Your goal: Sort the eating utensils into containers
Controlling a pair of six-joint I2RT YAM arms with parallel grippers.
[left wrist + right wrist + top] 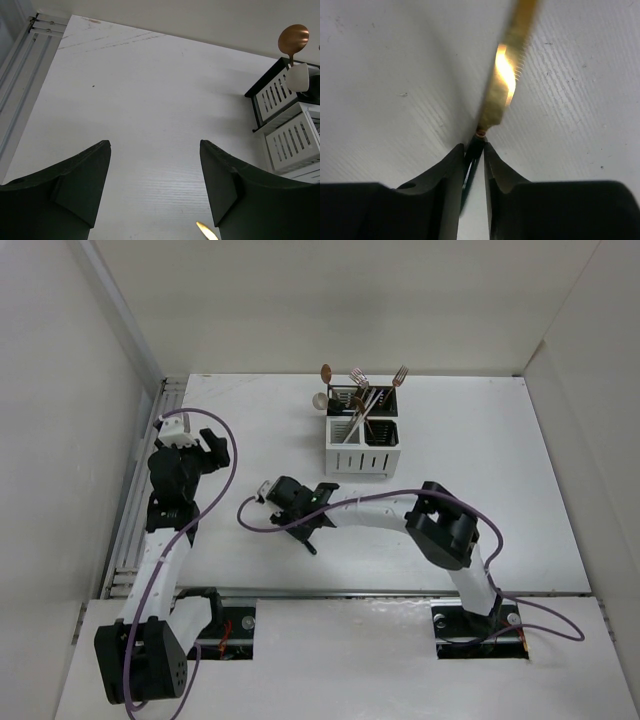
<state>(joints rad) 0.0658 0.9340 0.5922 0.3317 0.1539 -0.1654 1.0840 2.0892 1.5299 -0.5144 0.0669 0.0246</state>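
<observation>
My right gripper [475, 146] is shut on the black handle of a knife with a copper-gold serrated blade [506, 80], held close over the white table. In the top view this gripper [290, 504] is at the table's middle-left, with the black handle end [308, 541] sticking out toward the near side. The blade tip shows in the left wrist view [206, 231]. The caddy [362, 445] stands at the back centre and holds forks [400, 373], a copper spoon [325, 371] and a white-bowled spoon [320, 398]. My left gripper [205, 445] is open and empty at the left [155, 150].
White walls enclose the table on the left, back and right. A metal rail [135, 510] runs along the left edge. Purple cables [240, 510] loop off both arms. The caddy also shows at the right of the left wrist view [287, 137], with the copper spoon [293, 37].
</observation>
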